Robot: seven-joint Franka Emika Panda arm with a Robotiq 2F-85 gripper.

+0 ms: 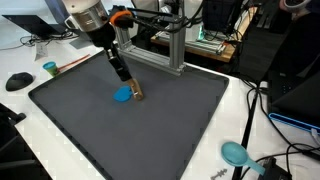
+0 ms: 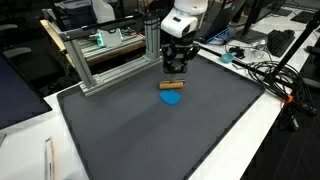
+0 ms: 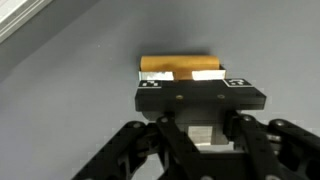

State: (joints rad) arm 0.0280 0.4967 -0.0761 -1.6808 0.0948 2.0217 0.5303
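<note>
We see the gripper (image 1: 128,84) raised over a dark grey mat (image 1: 180,130), holding a small wooden block (image 1: 135,92). The block is held up over the middle of the mat's far half. In both exterior views it shows just beside a blue disc (image 1: 122,96).

In the wrist view the wooden block (image 3: 178,65) sits crosswise in the gripper (image 3: 182,76). Two pale strips (image 3: 207,74) show against the block's near side. The jaws are pressed onto the block.

In an exterior view the block (image 2: 174,84) lies between the gripper and the disc (image 2: 172,98).

The mat covers most of a white table (image 1: 240,105). A metal frame (image 2: 100,55) stands on the table at the mat's edge, behind the arm. A teal cup (image 1: 50,68) stands on the table, well apart from the block. Cables (image 2: 265,72) trail along the table's side.
</note>
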